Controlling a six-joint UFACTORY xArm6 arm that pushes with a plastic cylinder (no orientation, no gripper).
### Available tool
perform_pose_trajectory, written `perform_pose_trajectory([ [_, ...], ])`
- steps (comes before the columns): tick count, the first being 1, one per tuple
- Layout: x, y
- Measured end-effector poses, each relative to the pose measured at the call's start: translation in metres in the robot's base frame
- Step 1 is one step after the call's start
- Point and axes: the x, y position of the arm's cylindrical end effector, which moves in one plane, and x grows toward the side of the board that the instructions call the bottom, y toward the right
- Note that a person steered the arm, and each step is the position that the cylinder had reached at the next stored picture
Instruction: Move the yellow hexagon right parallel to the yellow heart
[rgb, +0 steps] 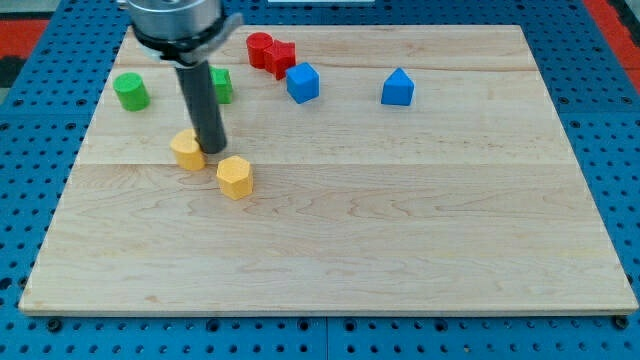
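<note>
Yellow hexagon (235, 177) lies on the surface (400, 240), just right of and nearer than the yellow heart (186, 150). My tip (214, 149) touches the heart's right side; no pincer exists. Farther: green, red, blue blocks.

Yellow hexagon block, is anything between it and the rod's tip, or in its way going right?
Nothing visible. My tip sits just up-left of the yellow hexagon block, beside the yellow heart block, with bare wooden board between them and to the hexagon's right.
</note>
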Motion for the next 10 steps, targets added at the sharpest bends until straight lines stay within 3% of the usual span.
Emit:
perform_pose_trajectory([
  [1, -0.012, -0.051],
  [2, 0.019, -0.05],
  [3, 0.039, -0.039],
  [4, 0.027, -0.01],
  [5, 0.051, 0.032],
  [6, 0.069, 0.029],
  [9, 0.034, 0.041],
  [10, -0.015, 0.043],
])
